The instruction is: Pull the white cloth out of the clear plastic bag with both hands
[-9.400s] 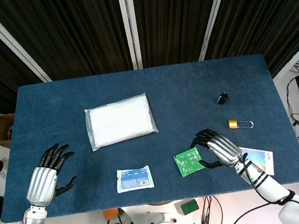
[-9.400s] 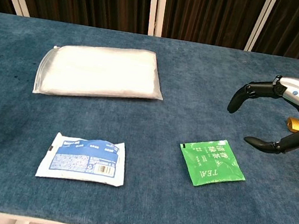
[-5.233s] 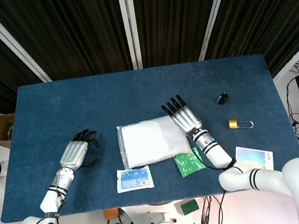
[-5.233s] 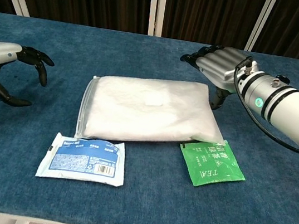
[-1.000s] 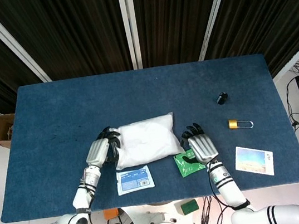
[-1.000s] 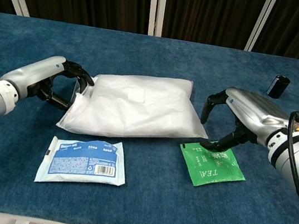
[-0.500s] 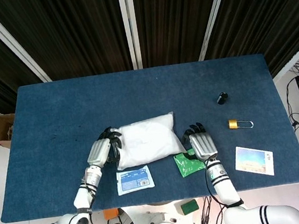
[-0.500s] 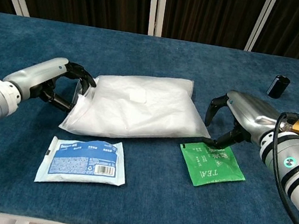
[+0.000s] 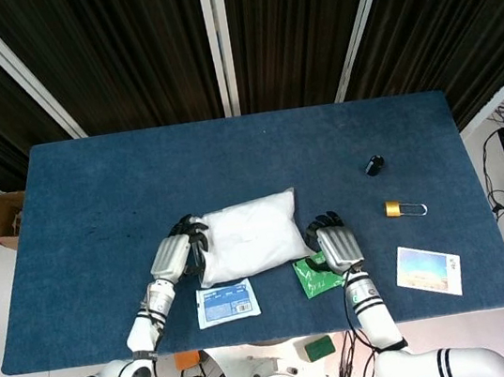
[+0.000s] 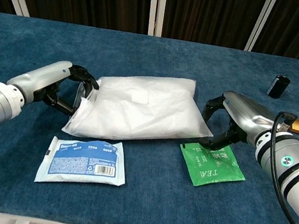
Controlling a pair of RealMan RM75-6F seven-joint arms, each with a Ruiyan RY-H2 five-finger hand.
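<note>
Both hands bracket the clear plastic bag (image 10: 138,110): left hand (image 10: 65,89) pinching its mouth, right hand (image 10: 227,124) cupped empty at the far corner; next, clamp and pull the white cloth (image 10: 145,103).

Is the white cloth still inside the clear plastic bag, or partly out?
Still inside. The white cloth fills the clear plastic bag, none showing past its edge. The left hand is at its open end, the right hand at the far corner.

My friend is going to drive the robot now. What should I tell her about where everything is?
Left hand: fingers at the open left end of the clear plastic bag; a real grip cannot be confirmed.
Right hand: curled at the bag's right corner, over the green tea packet; grip unclear too.
White cloth: fully inside the bag, mid-table.
Done: both hands brought to the bag's ends.
Left: secure both ends, pull the cloth out.
</note>
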